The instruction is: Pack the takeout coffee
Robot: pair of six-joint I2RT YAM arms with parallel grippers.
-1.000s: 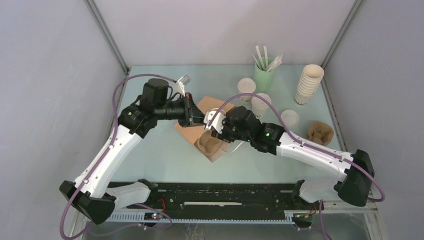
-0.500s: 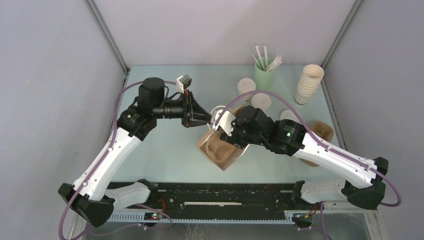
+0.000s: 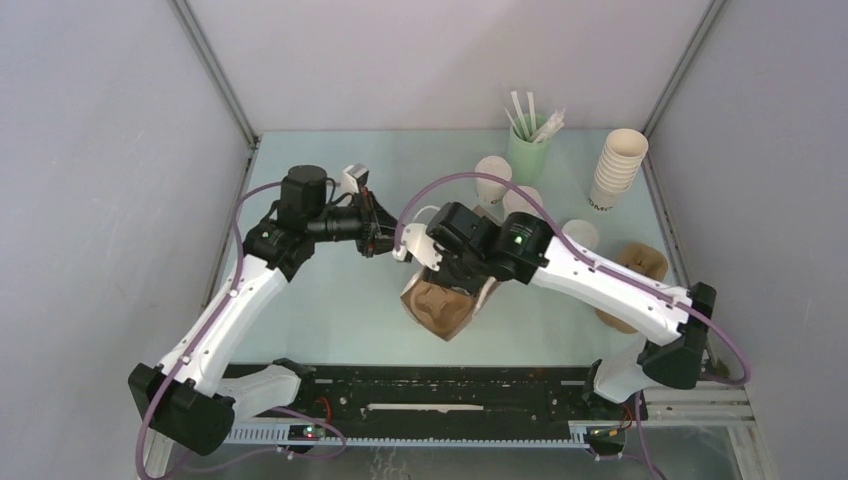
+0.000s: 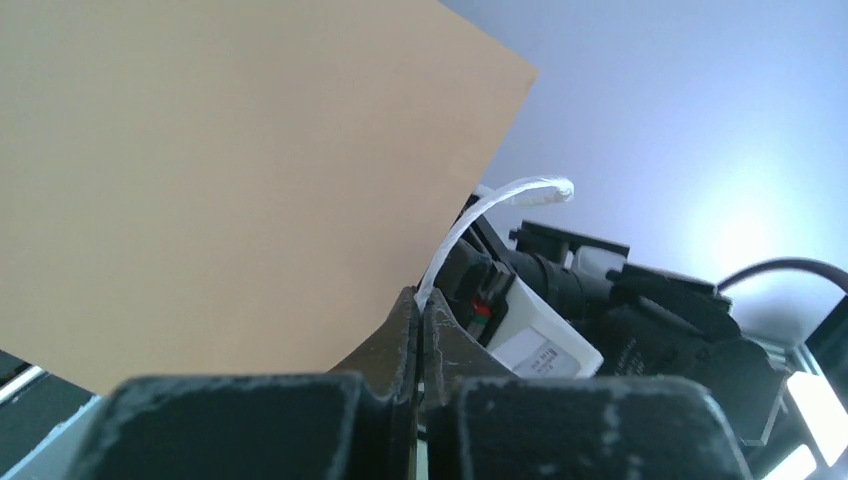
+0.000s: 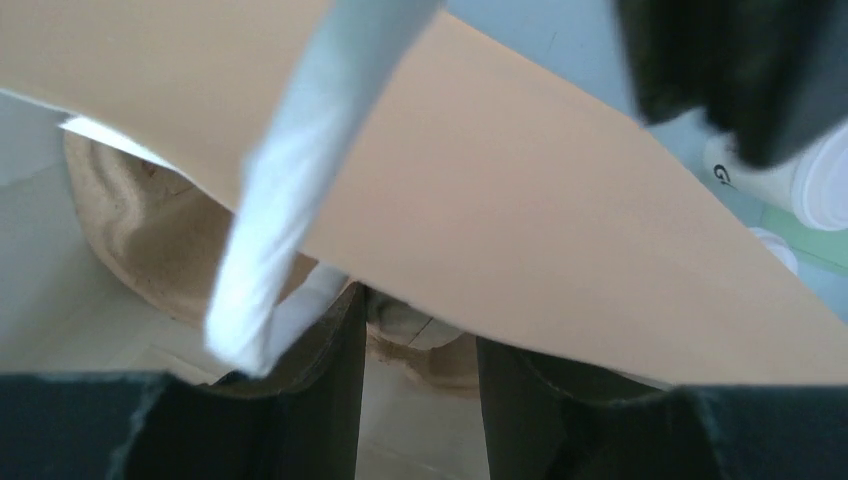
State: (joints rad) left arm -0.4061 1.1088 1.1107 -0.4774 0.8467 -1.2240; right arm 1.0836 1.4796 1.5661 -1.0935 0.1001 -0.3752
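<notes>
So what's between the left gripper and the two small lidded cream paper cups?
In the top view, the right arm's black wrist and purple cable cross between left gripper and cups.

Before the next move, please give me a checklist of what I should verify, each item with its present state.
1. Left gripper shut on the handle of the bag: ok.
2. Bag mouth open, tray inside: ok.
3. Two cups upright, lids on: ok.
4. Right gripper empty: no, something shows in its gap.
5. Right gripper clear of the bag: no.
</notes>
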